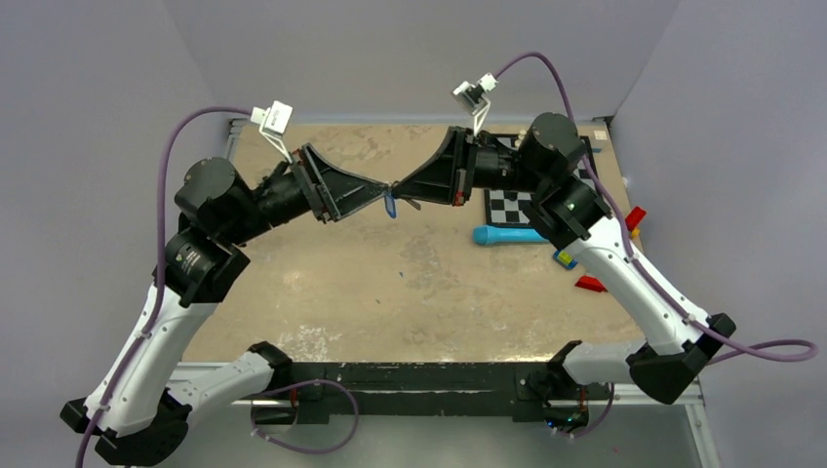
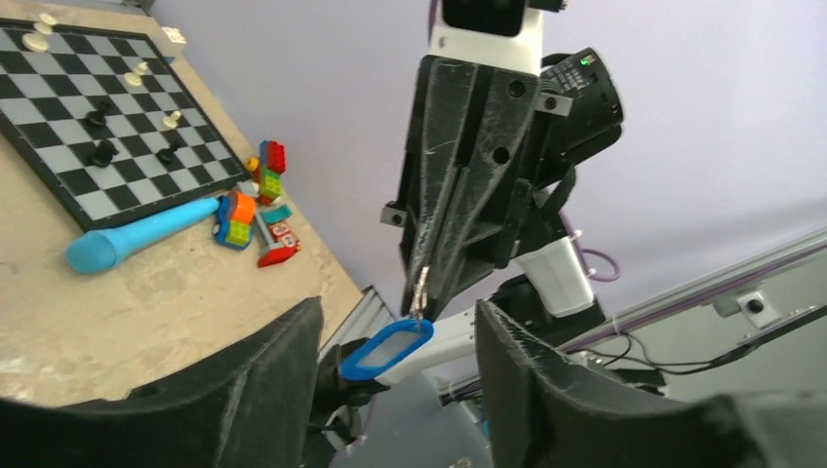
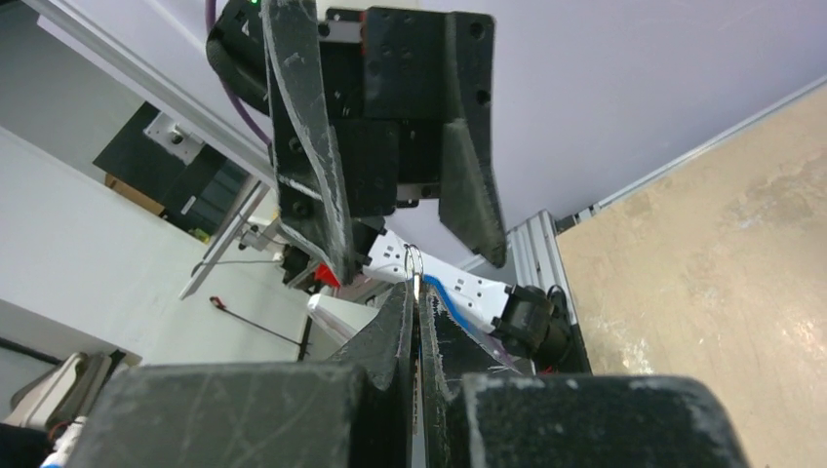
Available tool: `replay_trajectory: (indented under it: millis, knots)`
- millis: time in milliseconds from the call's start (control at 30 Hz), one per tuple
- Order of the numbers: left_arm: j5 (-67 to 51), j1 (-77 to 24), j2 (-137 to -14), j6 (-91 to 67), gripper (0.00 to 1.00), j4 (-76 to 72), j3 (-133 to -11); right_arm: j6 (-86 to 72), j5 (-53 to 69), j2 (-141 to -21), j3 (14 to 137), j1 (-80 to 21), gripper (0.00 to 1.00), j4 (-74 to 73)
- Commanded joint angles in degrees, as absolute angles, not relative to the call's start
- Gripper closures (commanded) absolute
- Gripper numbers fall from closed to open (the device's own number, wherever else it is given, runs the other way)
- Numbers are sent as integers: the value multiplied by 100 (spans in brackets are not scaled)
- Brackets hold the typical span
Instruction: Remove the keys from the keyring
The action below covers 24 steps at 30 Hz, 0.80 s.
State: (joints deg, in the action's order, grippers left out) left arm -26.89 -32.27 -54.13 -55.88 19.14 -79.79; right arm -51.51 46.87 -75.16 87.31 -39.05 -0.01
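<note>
Keys (image 2: 421, 289) held aloft between grippers
Right gripper (image 3: 416, 288) pinches the keyring (image 3: 413, 261); left gripper (image 2: 398, 314) spread, flanking the blue tag (image 2: 387, 349) beneath it.

My keys (image 2: 421, 291), thin grey metal on a blue oval tag (image 2: 386, 349), hang in the air, pinched by my right gripper (image 3: 414, 297).

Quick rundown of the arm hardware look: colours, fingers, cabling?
Both arms match: white link shells on the left arm and right arm, with round black joint housings. The left gripper and right gripper have black wedge-shaped fingers, scuffed pale at the edges. A purple cable runs along each arm to a small white wrist camera. No sleeves visible.
</note>
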Motion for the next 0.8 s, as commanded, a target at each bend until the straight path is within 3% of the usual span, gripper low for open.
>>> replay_trajectory:
  millis: [0, 67, 133, 367, 533, 667, 767]
  knots:
    - [-2736, -3206, -5375, -5053, 28, 2464, -8371, -4688, 4567, -6971, 8507, -3922, 100, -423]
    - [-2742, -3189, -5427, -4831, 16, 2715, -8603, -4486, 4486, -6830, 8428, -3922, 100, -741]
    - [-2750, -3158, -5536, -4554, 11, 3078, -8963, -4219, 4400, -6717, 8438, -3917, 100, -1190]
    - [-2725, -3037, -5751, -3709, 10, 4025, -9518, -2758, 2454, -7174, 9907, -3915, 100, -5013]
    - [-2548, -2971, -5950, -3333, 11, 4589, -9512, -2741, 1059, -7968, 10963, -3917, 100, -7293]
    - [-2449, -2949, -6042, -3081, 11, 4920, -9510, -3034, 863, -8357, 10837, -3930, 100, -8217]
    - [-2682, -2953, -6082, -2921, 12, 5047, -9478, -3052, 1382, -8289, 10525, -3947, 100, -7965]
